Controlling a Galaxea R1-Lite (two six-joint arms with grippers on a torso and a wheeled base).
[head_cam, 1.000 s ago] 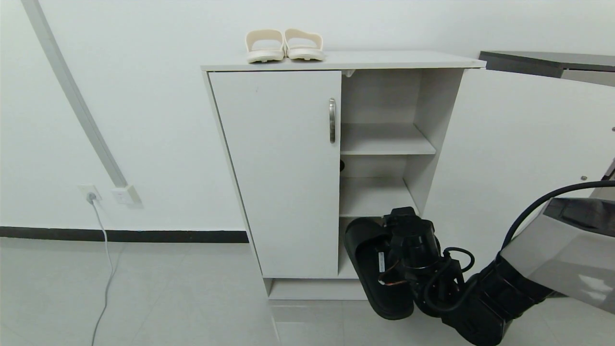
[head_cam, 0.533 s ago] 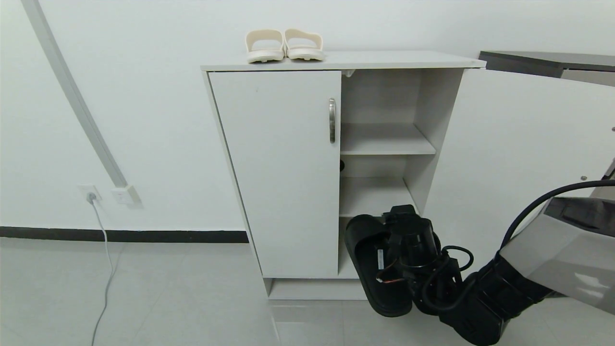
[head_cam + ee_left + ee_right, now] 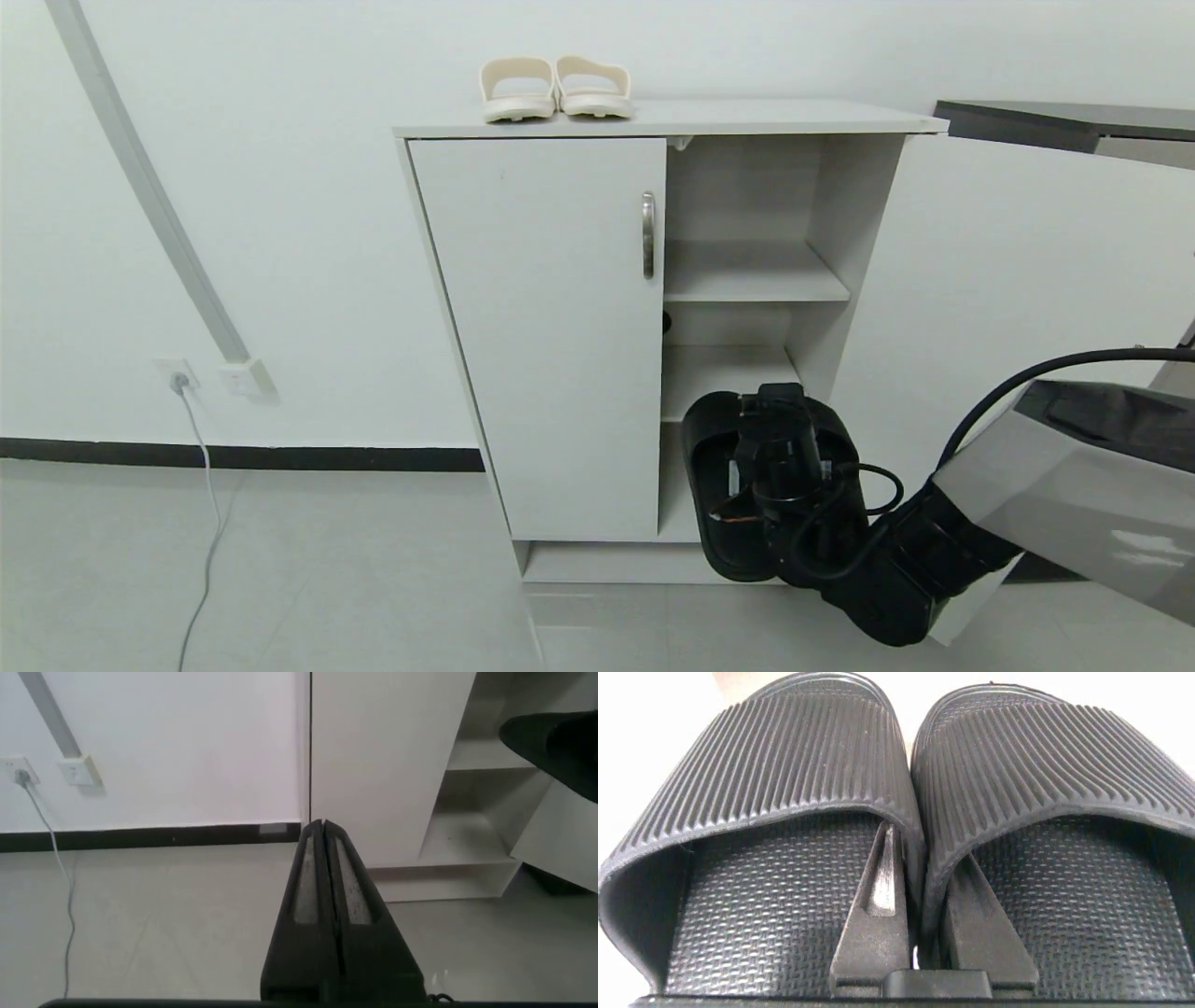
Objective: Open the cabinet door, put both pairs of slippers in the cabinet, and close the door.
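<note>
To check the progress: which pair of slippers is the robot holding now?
The black pair, clamped side by side in the right gripper, low in front of the open cabinet. The cream pair lies apart from it, on the cabinet top.

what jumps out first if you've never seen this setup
The black slippers, pinched side by side in the right end effector, hang before the open lower right compartment of the cabinet. A cream pair sits on the cabinet top, and the right door stands wide open.
</note>
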